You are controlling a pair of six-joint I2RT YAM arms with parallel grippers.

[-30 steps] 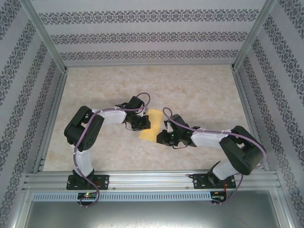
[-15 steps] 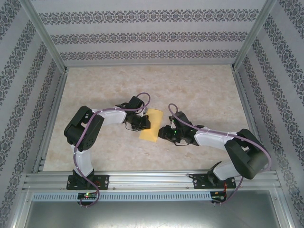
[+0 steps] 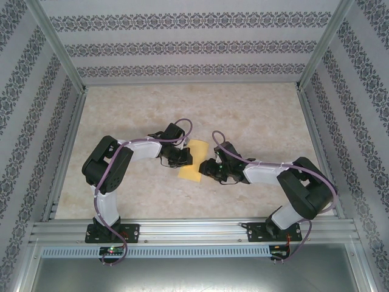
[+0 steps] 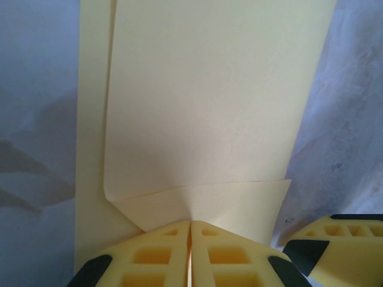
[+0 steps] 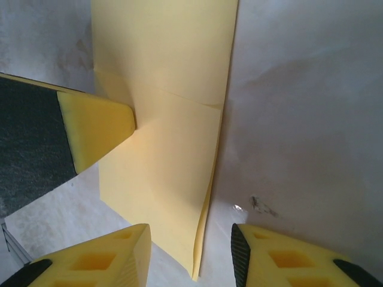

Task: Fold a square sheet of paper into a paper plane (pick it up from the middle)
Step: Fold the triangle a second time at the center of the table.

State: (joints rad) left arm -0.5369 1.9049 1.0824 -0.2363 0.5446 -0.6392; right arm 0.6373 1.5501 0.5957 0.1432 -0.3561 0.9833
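1. You have the sheet of paper (image 3: pixel 196 160) lying on the table (image 3: pixel 243 115), near its middle and between the two grippers. From above it reads as a narrow yellow strip running away from the arm bases, with its far end leaning a little to the right.
2. Your left gripper (image 3: pixel 184 159) sits at the strip's left edge. In the left wrist view its jaws are pressed together, and their tips press down on the paper's surface. Soft creases spread out from that spot.
3. In the same view the paper lies in layers. A broad upper layer covers most of it, a narrow band of the lower layer shows along the left side, and a short flap lies across the near end by the fingers (image 4: pixel 155 257).
4. Your right gripper (image 3: pixel 207 168) is at the strip's right side. In the right wrist view its jaws are spread, and the paper's near corner points into the gap between them. You cannot tell from the pictures whether either finger touches the paper.
5. In the right wrist view, one yellow finger (image 5: pixel 99 128) of the left gripper rests on the paper beside a crosswise fold line.
6. In the left wrist view, one finger (image 4: pixel 335 239) of the right gripper shows just beside the paper's right edge.
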